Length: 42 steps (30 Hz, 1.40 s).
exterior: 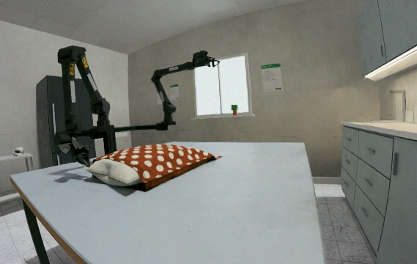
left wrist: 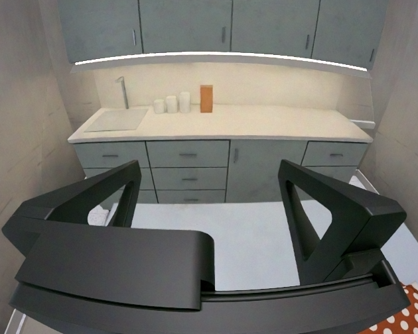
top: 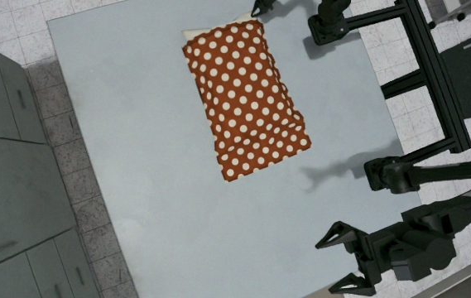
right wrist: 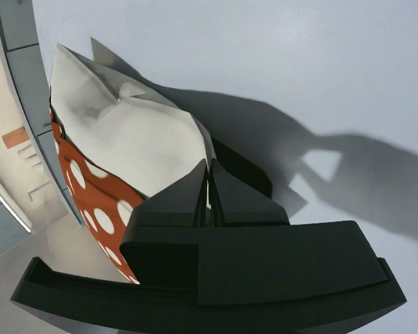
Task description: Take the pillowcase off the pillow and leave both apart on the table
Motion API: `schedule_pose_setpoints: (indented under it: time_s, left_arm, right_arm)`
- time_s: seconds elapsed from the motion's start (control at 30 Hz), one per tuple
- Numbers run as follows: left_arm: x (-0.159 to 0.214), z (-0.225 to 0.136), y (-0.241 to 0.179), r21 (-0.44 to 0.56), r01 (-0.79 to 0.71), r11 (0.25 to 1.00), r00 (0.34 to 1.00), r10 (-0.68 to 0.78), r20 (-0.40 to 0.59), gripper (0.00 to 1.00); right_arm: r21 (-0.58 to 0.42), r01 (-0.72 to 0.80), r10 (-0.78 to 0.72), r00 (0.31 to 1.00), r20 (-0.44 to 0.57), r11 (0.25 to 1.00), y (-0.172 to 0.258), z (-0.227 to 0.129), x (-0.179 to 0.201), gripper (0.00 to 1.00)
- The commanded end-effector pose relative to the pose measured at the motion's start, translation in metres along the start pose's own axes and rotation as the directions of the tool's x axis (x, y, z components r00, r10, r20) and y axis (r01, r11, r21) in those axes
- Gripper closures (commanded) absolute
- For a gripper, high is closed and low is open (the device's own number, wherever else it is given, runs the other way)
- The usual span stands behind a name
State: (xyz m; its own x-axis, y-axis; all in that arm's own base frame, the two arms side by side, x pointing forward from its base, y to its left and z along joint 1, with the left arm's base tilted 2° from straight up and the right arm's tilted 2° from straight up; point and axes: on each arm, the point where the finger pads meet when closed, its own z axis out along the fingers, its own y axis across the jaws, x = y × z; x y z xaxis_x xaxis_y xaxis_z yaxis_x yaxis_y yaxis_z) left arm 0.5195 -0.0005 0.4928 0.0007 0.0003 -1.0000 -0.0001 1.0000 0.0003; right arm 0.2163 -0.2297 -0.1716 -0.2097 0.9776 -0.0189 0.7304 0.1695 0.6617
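Currently, R gripper (top: 253,16) (exterior: 88,166) (right wrist: 208,160) pinches corner of white pillow (top: 195,34) (exterior: 114,173) (right wrist: 140,144) w/ fingertips; pillow mostly inside dotted pillowcase (top: 243,95) (exterior: 164,161) (left wrist: 407,318) (right wrist: 93,201), on table (top: 156,199) (exterior: 230,205) (left wrist: 237,244) (right wrist: 328,64). L gripper (top: 323,269) (exterior: 217,63) (left wrist: 209,162) wide open, well apart from pillow.

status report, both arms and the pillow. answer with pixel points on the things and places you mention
Left pincer (top: 322,266) (left wrist: 209,163) open, away from the pillow. Right pincer (top: 253,16) (right wrist: 208,160) shut on the pillow's corner. Pillow (top: 195,35) (exterior: 114,173) (right wrist: 144,144) mostly inside the pillowcase (top: 239,93) (exterior: 168,158) (left wrist: 405,321) (right wrist: 93,193). Nothing seen blocking.

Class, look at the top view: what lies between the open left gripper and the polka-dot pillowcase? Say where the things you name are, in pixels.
In the top view, only bare tabletop, partly shadowed, lies between the left gripper (top: 323,268) (left wrist: 209,163) and the pillowcase (top: 243,99) (exterior: 168,159) (left wrist: 409,316) (right wrist: 93,205).
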Motion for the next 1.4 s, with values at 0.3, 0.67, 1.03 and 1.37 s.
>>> schedule_pose_setpoints:
  time_s: [0.3, 0.67, 1.03, 1.37]
  left_arm:
    - [-0.017, -0.005, 0.004, -0.004, 0.013, 1.0, 0.999, -0.013, 0.031, 0.0]
    - [-0.017, -0.005, 0.004, -0.004, 0.013, 1.0, 0.999, -0.013, 0.031, 0.0]
    - [-0.017, -0.005, 0.004, -0.004, 0.013, 1.0, 0.999, -0.013, 0.031, 0.0]
    - [-0.017, -0.005, 0.004, -0.004, 0.008, 1.0, 0.999, -0.008, 0.031, 0.4]
  right_arm:
    - [-0.008, 0.023, -0.023, 0.999, 0.03, 1.0, 0.002, 0.004, -0.01, 0.98]
    - [-0.006, 0.025, -0.025, 0.999, 0.022, 1.0, 0.003, 0.005, -0.008, 0.98]
    - [-0.002, 0.012, -0.012, 1.0, 0.006, 1.0, 0.001, 0.005, -0.002, 0.98]
    - [0.001, 0.002, -0.002, 1.0, -0.007, 1.0, 0.0, 0.005, 0.004, 0.98]
